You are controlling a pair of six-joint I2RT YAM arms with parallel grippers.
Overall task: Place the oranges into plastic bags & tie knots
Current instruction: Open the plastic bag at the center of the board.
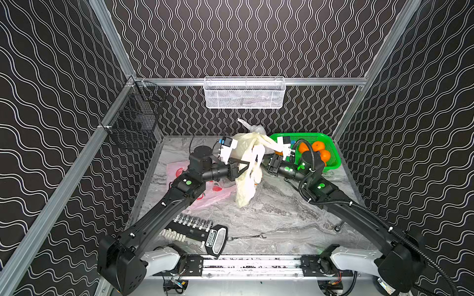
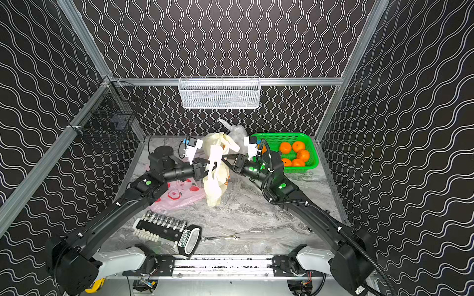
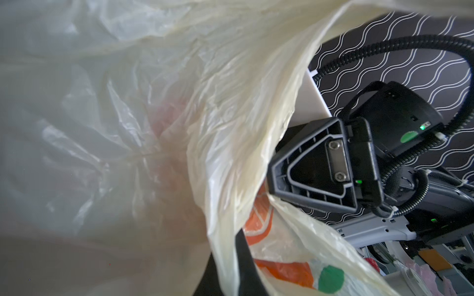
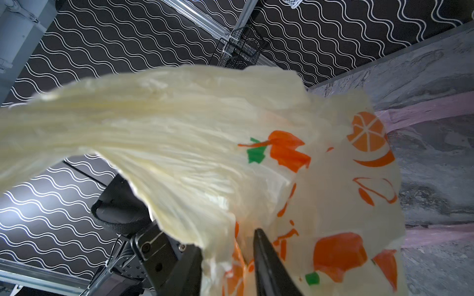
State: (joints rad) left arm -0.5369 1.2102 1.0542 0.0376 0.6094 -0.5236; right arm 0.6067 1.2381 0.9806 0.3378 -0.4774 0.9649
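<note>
Yellowish bag [image 3: 230, 102] film sits right against the left wrist lens, orange print showing, no fruit seen through it. In both top views the bag hangs between the two arms with its long axis near vertical. Its top is up at the grippers and its bottom end hangs free above the table [image 1: 282, 217].

Left gripper [image 1: 247, 164]: fingers pressed together on bunched film, and the bag hangs from it. Right gripper [image 2: 225, 158] faces it from the other side. The right wrist view shows film lying between its two fingers with a gap left, so I cannot tell if it has nipped.

Oranges [image 2: 297, 151], five visible, are in the green basket [image 2: 279, 135], just behind the right arm's wrist and well apart from the left. The right arm is clearly nearer the fruit.

Judgement: the bag looks slack and empty, so the mouth likely gets spread left-right, with the right arm doing the fetching.

Pink bag [image 2: 179, 200] lies flat under the left arm
</note>
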